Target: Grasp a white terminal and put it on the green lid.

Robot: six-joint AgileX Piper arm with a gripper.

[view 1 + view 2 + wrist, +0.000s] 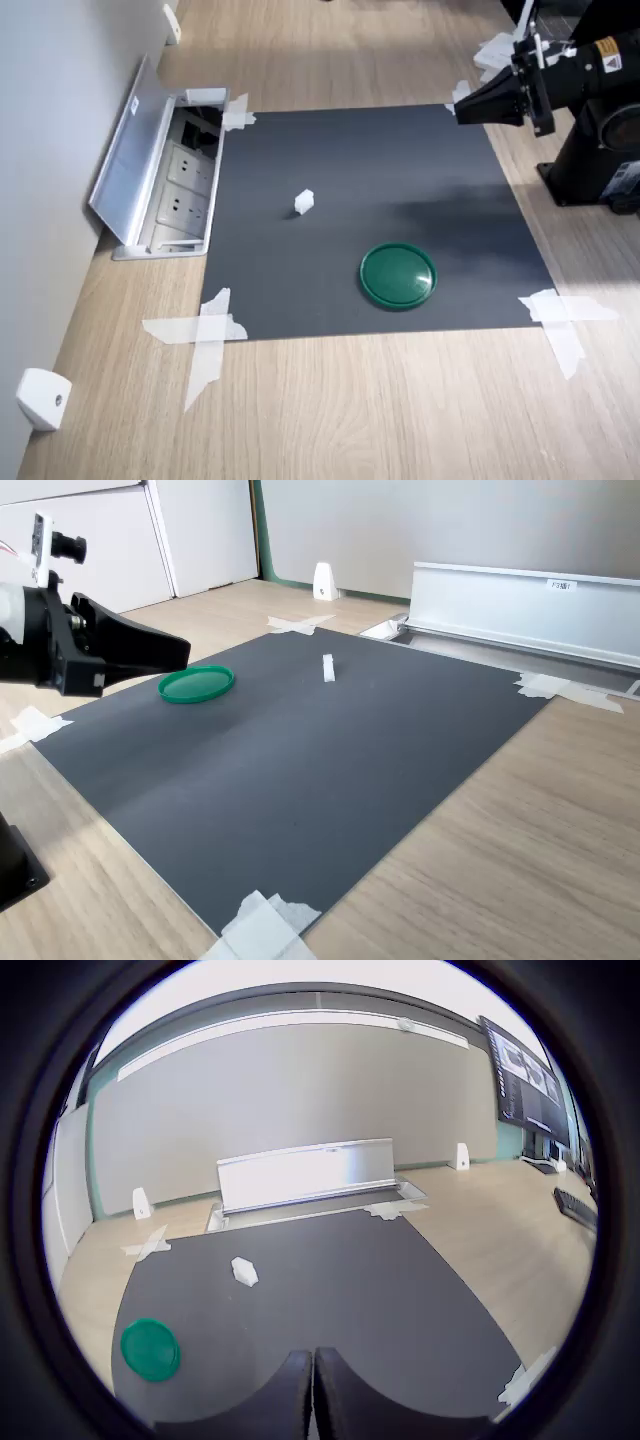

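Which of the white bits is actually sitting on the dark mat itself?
The white terminal, a small block alone mid-mat. The tape strips only hold the corners.

The arm (590,90) runs off the first exterior view's right edge, its base cut away. In the second exterior view, the gripper (180,648) overlaps the green lid (200,686). The white terminal (328,668) is too small for detail.

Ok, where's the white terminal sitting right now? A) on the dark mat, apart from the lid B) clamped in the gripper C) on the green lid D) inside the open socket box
A: in the first exterior view the white terminal stands on the dark mat, apart from the green lid, and the gripper is shut and holds nothing.
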